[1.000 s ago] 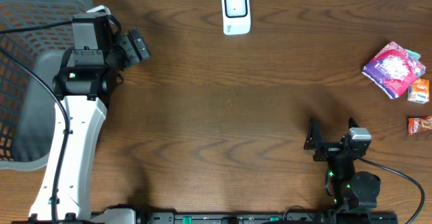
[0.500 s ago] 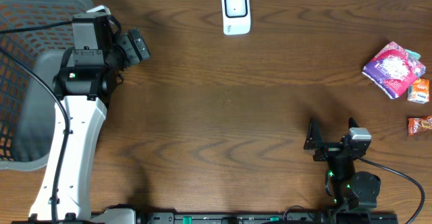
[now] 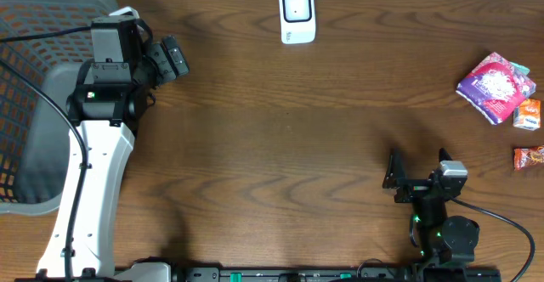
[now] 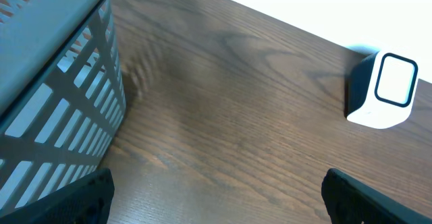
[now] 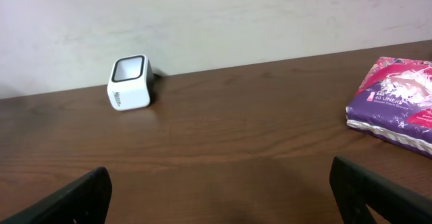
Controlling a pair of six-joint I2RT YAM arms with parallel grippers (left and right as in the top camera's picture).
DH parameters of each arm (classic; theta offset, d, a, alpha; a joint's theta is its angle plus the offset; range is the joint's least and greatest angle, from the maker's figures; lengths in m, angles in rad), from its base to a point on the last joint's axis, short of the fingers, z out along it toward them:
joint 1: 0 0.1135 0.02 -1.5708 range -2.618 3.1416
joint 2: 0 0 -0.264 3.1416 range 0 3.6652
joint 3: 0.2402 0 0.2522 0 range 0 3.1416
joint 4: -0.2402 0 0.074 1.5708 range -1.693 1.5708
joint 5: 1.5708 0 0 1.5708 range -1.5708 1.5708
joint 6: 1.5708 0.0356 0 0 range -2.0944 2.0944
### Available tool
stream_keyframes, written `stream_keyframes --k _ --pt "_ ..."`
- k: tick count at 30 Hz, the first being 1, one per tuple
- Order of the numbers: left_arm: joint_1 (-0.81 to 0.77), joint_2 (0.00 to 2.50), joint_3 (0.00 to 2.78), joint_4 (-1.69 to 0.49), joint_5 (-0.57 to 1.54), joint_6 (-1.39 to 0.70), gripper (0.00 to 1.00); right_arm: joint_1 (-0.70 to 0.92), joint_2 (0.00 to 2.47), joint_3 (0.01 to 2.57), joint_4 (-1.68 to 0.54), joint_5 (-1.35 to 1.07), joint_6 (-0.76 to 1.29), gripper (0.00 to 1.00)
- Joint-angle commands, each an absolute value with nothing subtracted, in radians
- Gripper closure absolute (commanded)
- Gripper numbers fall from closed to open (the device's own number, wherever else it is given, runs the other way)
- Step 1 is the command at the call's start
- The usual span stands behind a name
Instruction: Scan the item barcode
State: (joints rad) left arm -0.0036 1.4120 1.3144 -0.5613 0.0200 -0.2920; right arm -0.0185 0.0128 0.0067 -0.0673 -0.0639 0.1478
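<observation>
scanner (image 3: 297,14): table (image 3: 280,146) far edge, centre | basket (image 3: 17,53): left end | packet (image 3: 496,87): right edge

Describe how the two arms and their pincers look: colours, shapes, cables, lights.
The left arm has a long white link, black joint housings, a thin black cable along it and a green light. The left pincer is black and blocky. The right arm is compact and mostly black, with green lights and a looping black cable. The right pincer has two black fingers.
</observation>
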Motion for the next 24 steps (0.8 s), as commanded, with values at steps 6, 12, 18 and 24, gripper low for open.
stream_keyframes --k 6,12,18,24 --pt "-0.003 1.412 1.326 -0.569 0.015 -0.293 0.02 -0.025 0.007 0.006 -0.072 -0.058 0.137 0.01" --pt "-0.006 1.411 1.326 -0.567 0.132 -0.316 0.02 -0.025 0.007 0.006 -0.072 -0.058 0.137 0.01" --pt "-0.011 1.408 1.326 -0.503 0.279 -0.237 0.02 -0.025 0.007 0.006 -0.072 -0.058 0.137 0.01" --pt "-0.083 1.399 1.326 -0.291 0.385 -0.119 0.02 -0.025 0.007 0.006 -0.072 -0.058 0.136 0.01"
